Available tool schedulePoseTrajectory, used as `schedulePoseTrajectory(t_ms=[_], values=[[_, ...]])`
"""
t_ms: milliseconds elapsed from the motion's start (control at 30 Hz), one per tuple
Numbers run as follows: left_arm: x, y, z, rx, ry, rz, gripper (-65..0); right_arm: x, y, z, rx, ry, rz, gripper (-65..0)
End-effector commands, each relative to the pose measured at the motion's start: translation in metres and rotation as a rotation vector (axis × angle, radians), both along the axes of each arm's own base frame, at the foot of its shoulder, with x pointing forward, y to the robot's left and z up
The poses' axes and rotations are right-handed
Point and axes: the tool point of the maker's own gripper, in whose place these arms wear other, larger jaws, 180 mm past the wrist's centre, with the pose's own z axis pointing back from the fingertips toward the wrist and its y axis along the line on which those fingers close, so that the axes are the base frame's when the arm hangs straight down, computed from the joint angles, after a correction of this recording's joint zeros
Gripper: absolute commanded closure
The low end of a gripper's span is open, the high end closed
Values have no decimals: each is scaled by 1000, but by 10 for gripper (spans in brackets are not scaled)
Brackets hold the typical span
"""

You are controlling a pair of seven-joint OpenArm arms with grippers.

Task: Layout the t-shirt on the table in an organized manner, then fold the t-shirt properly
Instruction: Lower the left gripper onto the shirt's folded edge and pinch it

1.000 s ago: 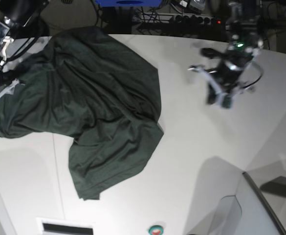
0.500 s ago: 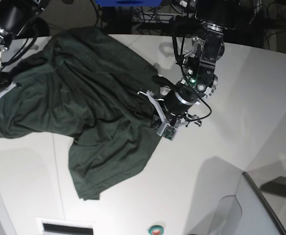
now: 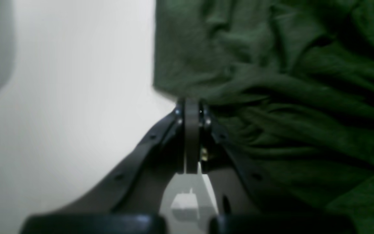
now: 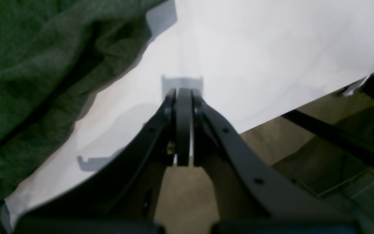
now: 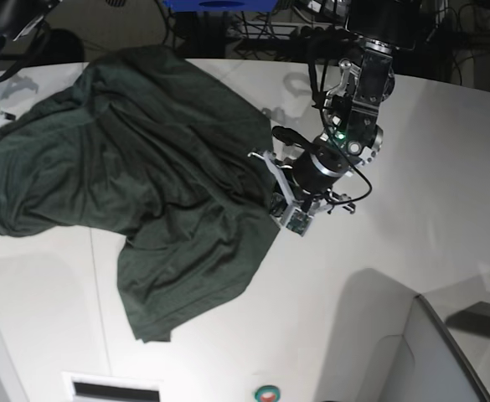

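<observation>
White and broad, the table (image 5: 412, 251) carried the t-shirt (image 5: 144, 184) rumpled across its left and far part, dark green, thin and deeply creased, one lobe trailing toward the near edge. My left pincer (image 5: 288, 211) sat fully closed at the shirt's right edge, whether pinching cloth I could not tell; my right pincer (image 4: 183, 94) was closed on nothing, over bare table beside the cloth. I judged I should take a firm corner and draw outward, low and slow.
</observation>
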Motion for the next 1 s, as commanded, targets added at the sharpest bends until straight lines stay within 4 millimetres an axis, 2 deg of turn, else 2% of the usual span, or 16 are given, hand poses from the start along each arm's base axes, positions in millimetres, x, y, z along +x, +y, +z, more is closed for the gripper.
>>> schedulePoseTrajectory(t_ms=[0,67,133,200,233,500,733,967], values=[[11,-2,15,-18,-53,2,0,10,-10,13,-36,-36,4,-8],[12,-3,15,-18,-54,-1,0,18,-2,12,-22,-51,13,-63],[12,-3,15,-18,-54,-1,0,28,5,12,-6,-71,13,-173],[10,-1,14,-15,-51,0,0,33,13,10,10,-82,15,-255],[10,0,13,-13,-49,0,0,39,17,9,17,-86,27,-276],[8,7,11,4,-45,1,0,60,31,12,24,-101,86,-284],[8,7,9,5,-41,3,0,58,34,21,21,-81,72,-281],[8,8,2,5,-22,8,0,60,42,7,71,-61,66,-279]])
